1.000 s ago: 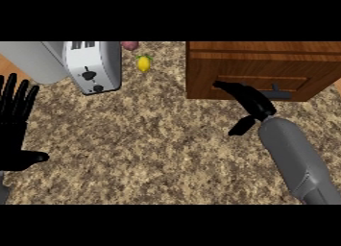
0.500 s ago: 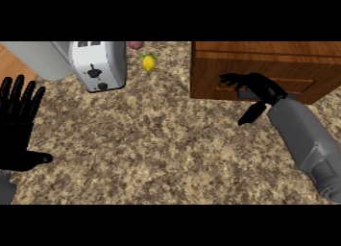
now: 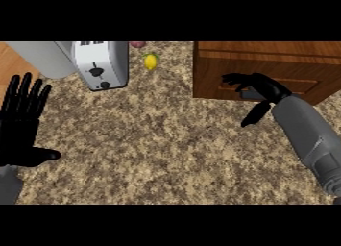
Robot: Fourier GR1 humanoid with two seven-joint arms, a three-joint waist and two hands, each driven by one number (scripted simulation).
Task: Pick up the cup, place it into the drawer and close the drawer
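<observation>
The right hand [image 3: 261,89] is reaching against the front of the wooden drawer [image 3: 272,72], its fingers curling over the drawer face with the thumb hanging apart below; whether they are gripping anything cannot be told, and the cup is not showing anywhere. The left hand [image 3: 17,129] is resting at the left edge, fingers straight and spread; a toaster [image 3: 101,65] and a lemon [image 3: 151,61] are sitting on the speckled counter [image 3: 165,144].
</observation>
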